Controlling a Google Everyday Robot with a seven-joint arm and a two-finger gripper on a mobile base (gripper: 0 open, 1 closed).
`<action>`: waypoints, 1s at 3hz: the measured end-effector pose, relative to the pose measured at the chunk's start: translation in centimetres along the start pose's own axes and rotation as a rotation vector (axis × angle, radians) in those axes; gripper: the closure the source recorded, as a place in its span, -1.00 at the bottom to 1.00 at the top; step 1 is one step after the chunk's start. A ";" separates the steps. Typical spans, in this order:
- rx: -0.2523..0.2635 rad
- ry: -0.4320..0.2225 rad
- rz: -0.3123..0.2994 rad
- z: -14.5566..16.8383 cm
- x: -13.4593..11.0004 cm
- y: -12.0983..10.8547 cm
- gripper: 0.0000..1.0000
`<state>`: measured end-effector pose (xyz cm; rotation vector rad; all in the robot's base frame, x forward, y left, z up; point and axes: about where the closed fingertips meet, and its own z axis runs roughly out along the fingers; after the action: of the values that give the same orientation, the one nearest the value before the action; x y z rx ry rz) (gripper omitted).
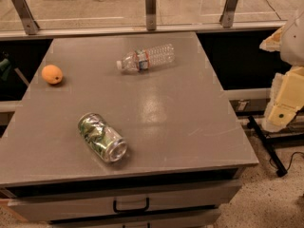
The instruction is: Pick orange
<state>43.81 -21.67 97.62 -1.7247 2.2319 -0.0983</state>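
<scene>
- I count three loose things on the grey table: one orange, one bottle and one can.
- Taking the middle of the tabletop as my dial, the orange sits at about 9 o'clock, close to the left edge. It rests on the surface on its own, well apart from the other two things.
- The single bottle is clear plastic with a label and lies on its side at about 12 o'clock, its cap end pointing left.
- The single can is green and crushed and lies on its side at about 7 o'clock. Its shiny round end faces the near right.
- The gripper is the cream-coloured block at the right border, about 3 o'clock, off the table's right side and touching nothing on it. It is released.
- From the orange, the gripper lies out at roughly 3 o'clock, across the whole width of the table.
- Behind the table, at 12 o'clock, I count three metal posts.
- Below the near edge, at 6 o'clock, two drawers each show one black handle.
</scene>
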 end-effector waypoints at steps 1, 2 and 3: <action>0.000 0.000 0.000 0.0 0.0 0.0 -1.00; -0.012 -0.119 -0.070 2.1 -5.1 -1.7 -1.00; -0.031 -0.306 -0.180 3.8 -15.2 -3.4 -1.00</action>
<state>51.49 -7.62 97.97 -1.8158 1.8677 0.1511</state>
